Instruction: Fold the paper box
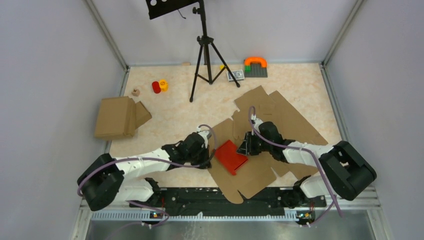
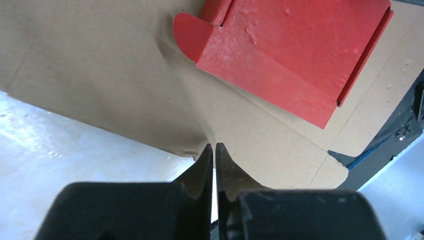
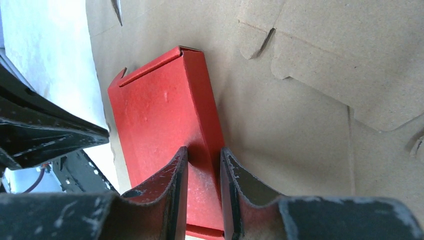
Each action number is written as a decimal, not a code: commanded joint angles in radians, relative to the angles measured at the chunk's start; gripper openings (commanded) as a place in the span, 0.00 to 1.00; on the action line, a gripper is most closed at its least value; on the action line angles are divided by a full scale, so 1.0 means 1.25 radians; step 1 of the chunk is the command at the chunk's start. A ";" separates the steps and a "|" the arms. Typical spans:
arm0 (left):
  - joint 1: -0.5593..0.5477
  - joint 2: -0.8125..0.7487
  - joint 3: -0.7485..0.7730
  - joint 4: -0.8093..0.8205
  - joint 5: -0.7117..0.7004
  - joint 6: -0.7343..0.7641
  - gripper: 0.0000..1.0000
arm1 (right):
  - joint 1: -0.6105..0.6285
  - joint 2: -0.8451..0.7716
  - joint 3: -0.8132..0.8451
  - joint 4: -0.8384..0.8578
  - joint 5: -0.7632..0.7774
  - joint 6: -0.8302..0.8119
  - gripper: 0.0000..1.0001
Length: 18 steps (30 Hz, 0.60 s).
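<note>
We see paper box, bright red, partly folded, lying on near-left part of large brown cardboard cut-out. Right gripper over cut-out at box's side toward cut-out's middle. Jaws narrowed onto box's long red side panel, card filling gap between them: pinch grip. Left gripper over cut-out's left edge, near box, not touching it. Jaws pressed together, nothing between them that we can make out. Rounded tuck flap of box sticks up, clear of cut-out.
</note>
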 commanded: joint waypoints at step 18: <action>0.000 0.261 0.146 0.275 0.061 0.012 0.02 | -0.011 0.003 -0.018 -0.063 -0.028 0.026 0.00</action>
